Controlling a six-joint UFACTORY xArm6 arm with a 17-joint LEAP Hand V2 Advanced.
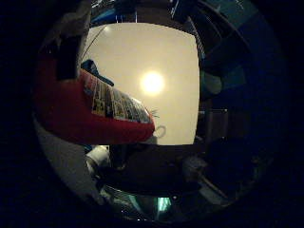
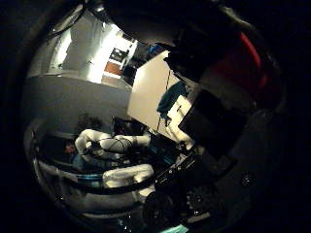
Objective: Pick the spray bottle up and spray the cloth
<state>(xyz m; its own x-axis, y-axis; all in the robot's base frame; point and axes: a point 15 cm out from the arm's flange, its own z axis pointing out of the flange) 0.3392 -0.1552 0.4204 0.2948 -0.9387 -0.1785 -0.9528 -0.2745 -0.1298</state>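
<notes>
A red spray bottle (image 1: 71, 111) sits close against the palm, blocking that side, while the white tabletop (image 1: 156, 52) beyond lies open except for a teal cloth (image 2: 171, 97).

White table (image 1: 175, 61), teal cloth (image 2: 171, 97) lying on it

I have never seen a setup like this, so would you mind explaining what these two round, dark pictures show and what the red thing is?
Both pictures come from small very wide-angle cameras on the palm of a robot hand, one by its little finger, one by its thumb. The hand sits at the end of a robot arm. The large red shape is the spray bottle with a printed label, so close to the palm that it fills much of the view; black and white finger parts appear wrapped against it, so it seems held. Beyond it is a pale table, seen from above. The blue cloth lies on that table.
</notes>
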